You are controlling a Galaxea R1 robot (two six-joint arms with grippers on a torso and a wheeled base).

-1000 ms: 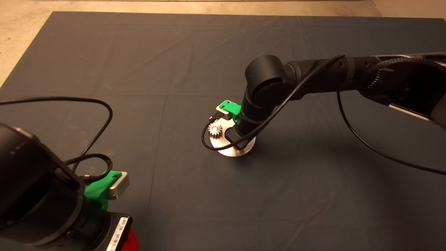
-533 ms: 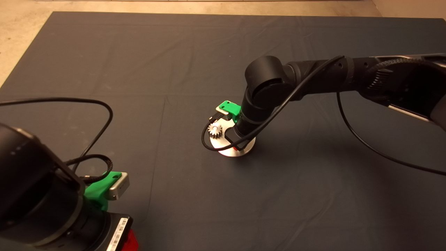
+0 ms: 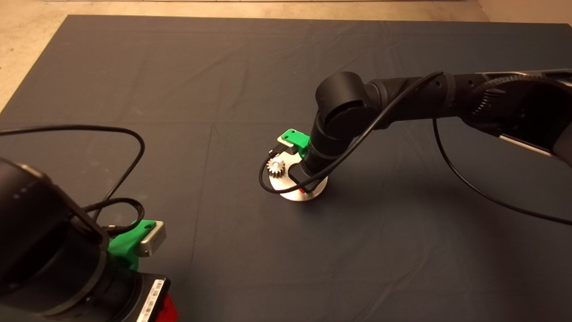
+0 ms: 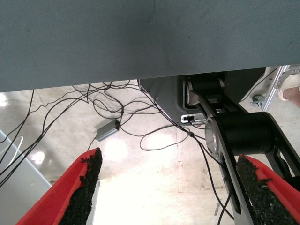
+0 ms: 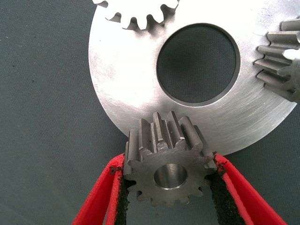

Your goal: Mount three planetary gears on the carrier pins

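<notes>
The right gripper (image 5: pixel 169 176) clamps one planetary gear (image 5: pixel 168 164) between its red fingers (image 5: pixel 101 199), bore showing, at the rim of the shiny disc (image 5: pixel 122 89) near the mat's (image 3: pixel 223 89) middle. Two more gears (image 5: pixel 281 61) sit on that disc around its large centre hole. From above, the right arm (image 3: pixel 339 116) and its looping cable (image 3: pixel 268 183) hide most of the disc. The left gripper (image 4: pixel 164 192) waits spread wide at the mat's near left corner, over floor cables.

The right hand (image 5: pixel 168 187) holds a gear (image 5: pixel 168 165) at the disc (image 5: pixel 126 79) rim.
</notes>
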